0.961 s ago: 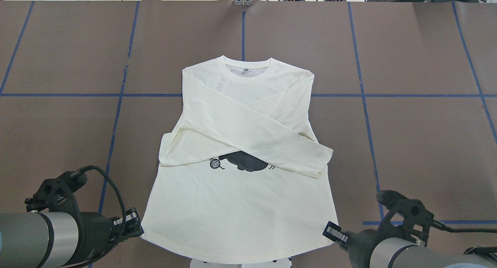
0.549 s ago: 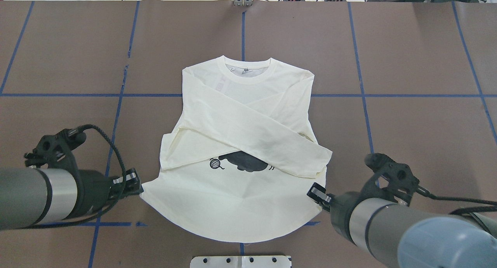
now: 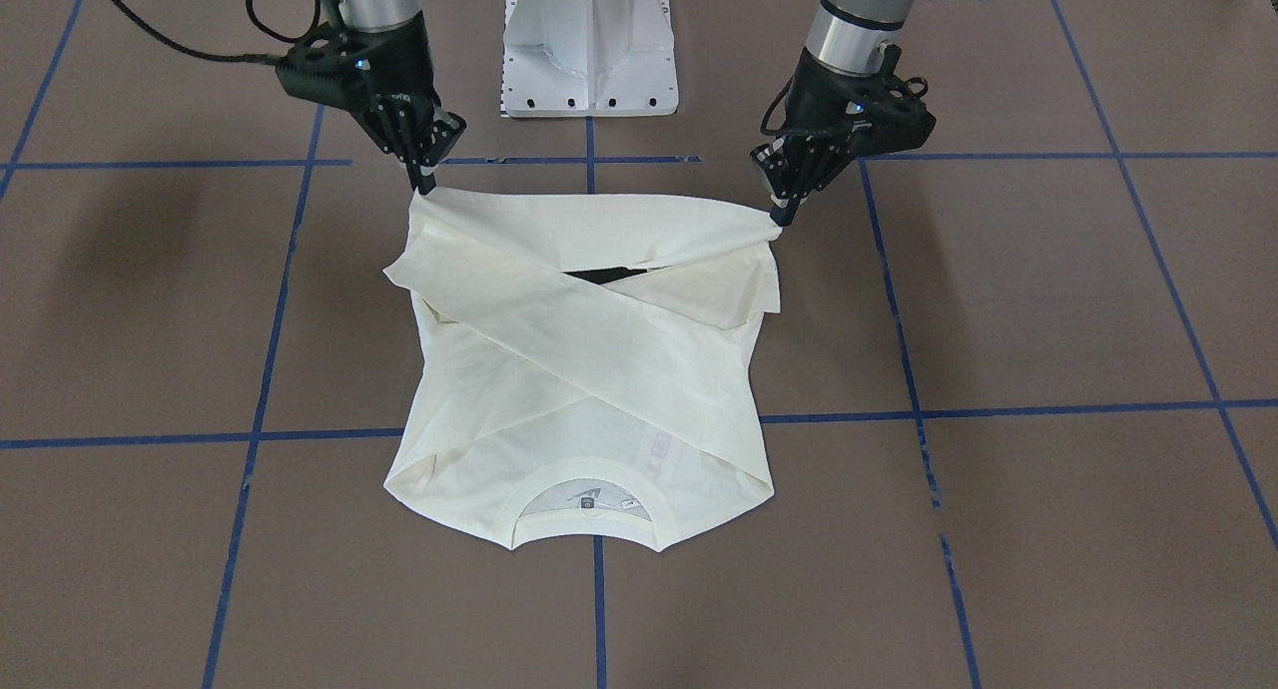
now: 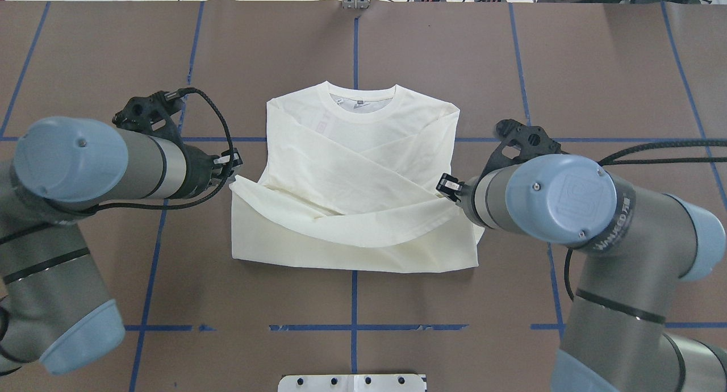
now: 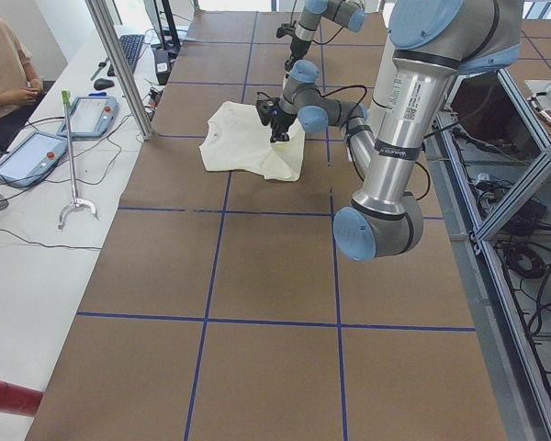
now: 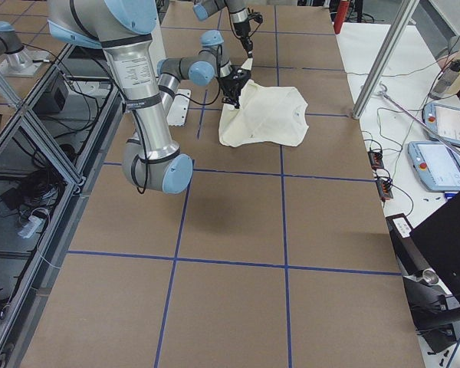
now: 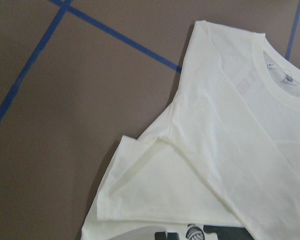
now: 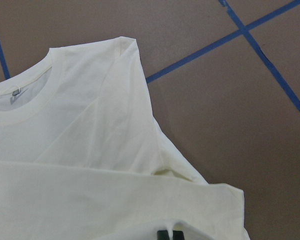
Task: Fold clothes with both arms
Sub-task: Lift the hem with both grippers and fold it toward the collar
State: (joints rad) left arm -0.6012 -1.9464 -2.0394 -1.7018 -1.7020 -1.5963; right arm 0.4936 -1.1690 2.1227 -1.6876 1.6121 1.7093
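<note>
A brown table crossed by blue tape lines fills the overhead view, with the white pedestal base at the robot's edge. On the robot's left, the left arm reaches in toward the middle of the table. The left gripper points down with its jaws pinched closed on one corner of the hem of the T-shirt.

The cream T-shirt lies at the table's centre, collar on the far side from the robot, and both long sleeves are crossed over the chest. Its lower part is doubled over, so a straight fold forms the edge nearest the robot. The hem is held raised off the cloth, stretched between the two grippers above the crossed sleeves. Under that raised hem only a sliver of the black print shows in the front-facing view.

On the robot's right, the right arm mirrors the left. The right gripper also points down, its jaws clamped on the opposite hem corner, level with the left gripper.
</note>
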